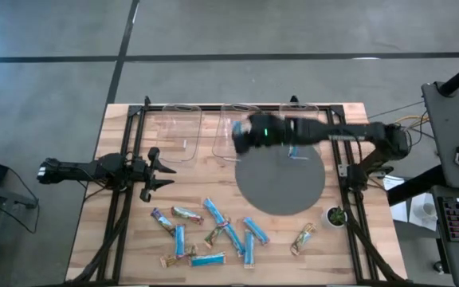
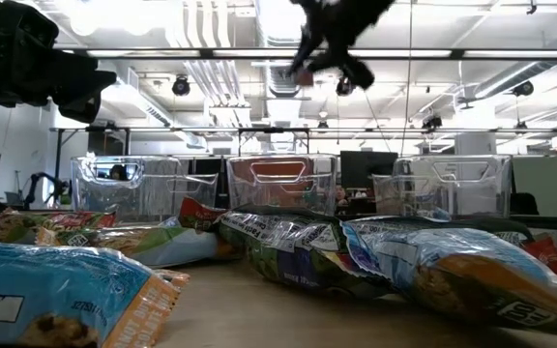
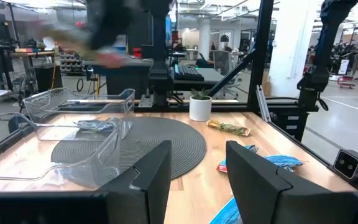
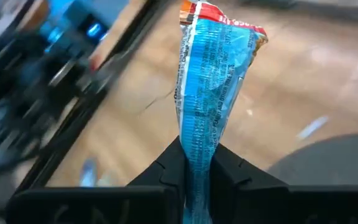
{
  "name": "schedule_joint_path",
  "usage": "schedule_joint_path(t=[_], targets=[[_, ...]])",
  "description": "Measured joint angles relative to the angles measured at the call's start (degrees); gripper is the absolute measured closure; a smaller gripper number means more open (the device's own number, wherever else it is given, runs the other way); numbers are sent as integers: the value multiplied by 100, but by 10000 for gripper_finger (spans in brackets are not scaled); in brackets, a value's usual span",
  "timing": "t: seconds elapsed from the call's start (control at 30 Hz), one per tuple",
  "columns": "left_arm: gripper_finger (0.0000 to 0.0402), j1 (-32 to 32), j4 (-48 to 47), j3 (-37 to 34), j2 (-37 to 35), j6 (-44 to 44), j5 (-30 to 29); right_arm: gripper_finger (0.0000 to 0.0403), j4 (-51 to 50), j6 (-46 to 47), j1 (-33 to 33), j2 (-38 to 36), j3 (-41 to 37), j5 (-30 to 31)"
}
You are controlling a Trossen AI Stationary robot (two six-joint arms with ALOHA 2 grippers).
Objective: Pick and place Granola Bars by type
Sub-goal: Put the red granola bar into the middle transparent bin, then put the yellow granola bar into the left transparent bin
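Observation:
My right gripper (image 1: pixel 241 135) hangs high above the middle clear bin (image 1: pixel 231 147) at the table's far side, shut on a bright blue granola bar (image 4: pixel 219 74). The low view shows it well above the table (image 2: pixel 329 48). Several more granola bars (image 1: pixel 205 235), blue, tan and dark, lie flat and scattered on the wood near the table's near edge, with one tan bar (image 1: pixel 303 237) apart to the right. My left gripper (image 1: pixel 162 167) waits part open and well above the table's left part, fingers (image 3: pixel 148 180) pointing right, touching nothing. My right gripper pinches the blue bar between its two fingers (image 4: pixel 235 171) at one end of the wrapper (image 4: pixel 197 146). The fingers lie along the bar, which sticks out straight beyond the fingertips. It is lifted clear of the table; its crimped free end (image 4: pixel 222 22) points away from the wrist.
Three clear plastic bins stand in a row along the far edge: left (image 1: pixel 178 131), middle, right (image 1: pixel 305 119). A grey round mat (image 1: pixel 281 187) lies right of centre, with a small potted plant (image 1: pixel 337 215) beside it. Black frame rails (image 1: pixel 118 207) run along both sides.

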Motion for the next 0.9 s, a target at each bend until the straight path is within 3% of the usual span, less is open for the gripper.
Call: schedule_joint_path(t=[0.13,0.23,0.4,0.57,0.7,0.9], targets=[[266,0,0,0,0,-1,1,336,9,78,-754,370,-3,-988],[266,-1,0,2,0,-1,0,295,25,226,-962,649,-7,-1528],[266,-2,0,2,2,0,2,226,99,-74,-972,696,-9,-1518],[266,-2,0,1,0,0,2,177,75,-939,-957,374,-9,-1512],[266,0,0,2,0,0,2,154,20,-1745,-864,-7,-9,-1506],[266,0,0,2,0,0,1,145,-158,-1991,-767,-435,-9,-1453]])
